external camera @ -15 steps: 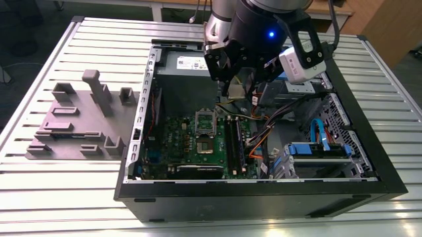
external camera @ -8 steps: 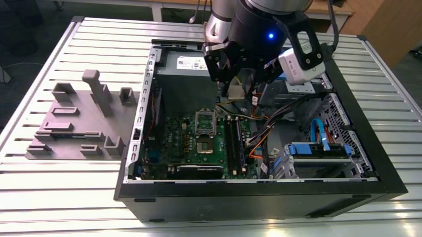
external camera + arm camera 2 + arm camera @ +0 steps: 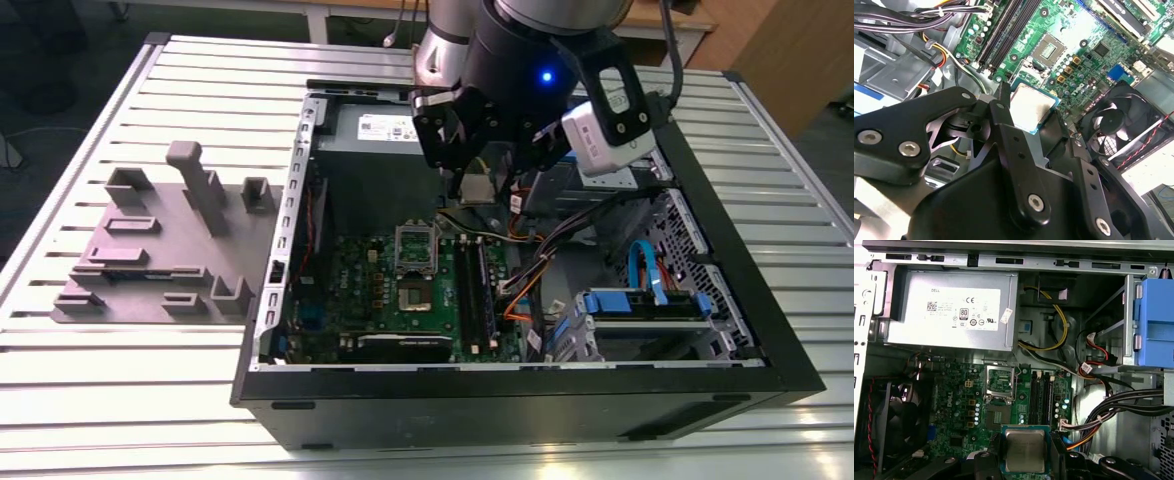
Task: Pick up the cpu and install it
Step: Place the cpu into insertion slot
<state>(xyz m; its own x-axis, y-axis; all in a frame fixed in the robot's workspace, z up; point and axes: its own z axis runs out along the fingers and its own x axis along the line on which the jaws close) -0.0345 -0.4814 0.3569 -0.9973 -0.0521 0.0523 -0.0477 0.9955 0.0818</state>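
Gripping the cpu [image 3: 1025, 450] edgewise between closed-in fingers, the gripper [image 3: 487, 170] hangs above the motherboard [image 3: 959, 405], the socket [image 3: 999, 416] beneath it empty: pickup done, installation not yet.

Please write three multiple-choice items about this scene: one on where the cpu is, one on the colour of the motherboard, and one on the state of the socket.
1. Where is the cpu?
A. seated in the socket
B. between the fingers of the gripper
C. on the grey fixture outside the case

2. What colour is the motherboard?
A. green
B. red
C. white

3. The socket is:
A. empty
B. holding a chip
C. covered by a cooler

Answers:
1 B: black fingers flank the chip in both wrist views.
2 A: the board is green around its slots.
3 A: its bare contact field shows, with nothing on it.
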